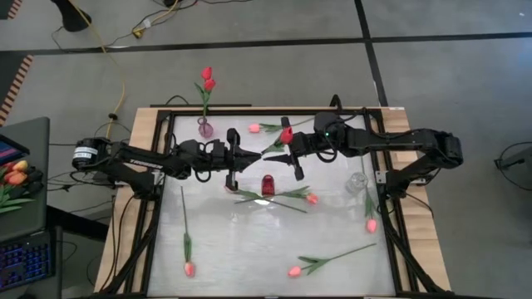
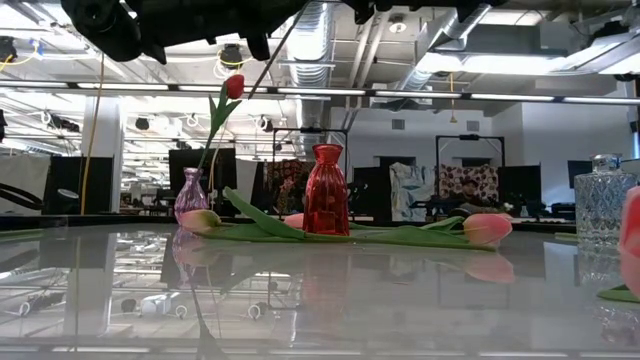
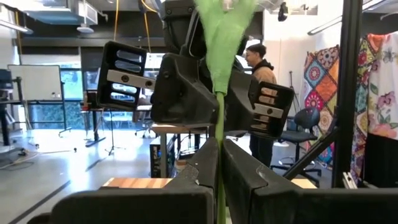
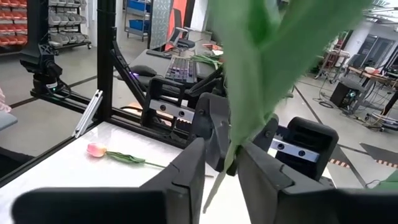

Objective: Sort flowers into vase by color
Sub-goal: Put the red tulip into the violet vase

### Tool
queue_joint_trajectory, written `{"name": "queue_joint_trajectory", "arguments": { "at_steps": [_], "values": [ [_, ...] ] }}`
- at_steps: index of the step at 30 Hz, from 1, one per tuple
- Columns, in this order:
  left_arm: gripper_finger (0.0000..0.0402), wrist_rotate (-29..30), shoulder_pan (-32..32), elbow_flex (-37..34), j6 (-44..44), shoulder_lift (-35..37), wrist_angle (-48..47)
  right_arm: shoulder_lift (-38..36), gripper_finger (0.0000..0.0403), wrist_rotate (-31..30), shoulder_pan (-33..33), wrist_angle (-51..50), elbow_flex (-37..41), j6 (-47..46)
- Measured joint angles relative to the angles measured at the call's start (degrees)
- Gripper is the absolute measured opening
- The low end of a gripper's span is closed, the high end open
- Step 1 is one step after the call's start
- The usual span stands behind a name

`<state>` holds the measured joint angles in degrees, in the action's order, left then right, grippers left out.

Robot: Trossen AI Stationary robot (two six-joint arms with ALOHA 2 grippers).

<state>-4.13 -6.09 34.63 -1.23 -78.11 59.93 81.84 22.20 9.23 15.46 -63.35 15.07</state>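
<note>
Above the red vase [image 1: 268,184], the left gripper [image 1: 249,156] fingers are clenched on a red tulip's [image 1: 287,135] stem, while the right gripper [image 1: 281,158] fingers bracket its leaves, grip unclear; other tulips lie on the table [image 1: 249,249] around that vase

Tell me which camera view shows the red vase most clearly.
The low view: the red vase stands upright in full profile, with tulips lying around its base. The high view shows it only from above, small. Neither wrist view shows it.
</note>
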Motion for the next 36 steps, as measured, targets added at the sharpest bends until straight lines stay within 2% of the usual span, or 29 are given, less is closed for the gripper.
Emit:
{"name": "queue_joint_trajectory", "arguments": {
  "at_steps": [21,25,32,36],
  "values": [
    [0.0,2.6,0.0,0.0,-1.1,0.0,-0.5,0.0,0.0097,-1.3,0.0,0.5,0.0,0.0],
    [0.0,3.0,0.0,0.0,-1.2,0.0,-0.5,0.0,0.0078,-1.4,0.0,0.5,0.0,0.0],
    [0.0003,3.1,0.0,0.0,-0.2,0.0,-0.6,0.0,0.0022,-1.5,0.5,0.3,0.0,0.0],
    [0.0034,3.5,-0.1,0.0,2.4,0.0,-3.0,0.0,0.0016,-1.3,1.4,-0.8,0.0,-2.5]
  ]
}}
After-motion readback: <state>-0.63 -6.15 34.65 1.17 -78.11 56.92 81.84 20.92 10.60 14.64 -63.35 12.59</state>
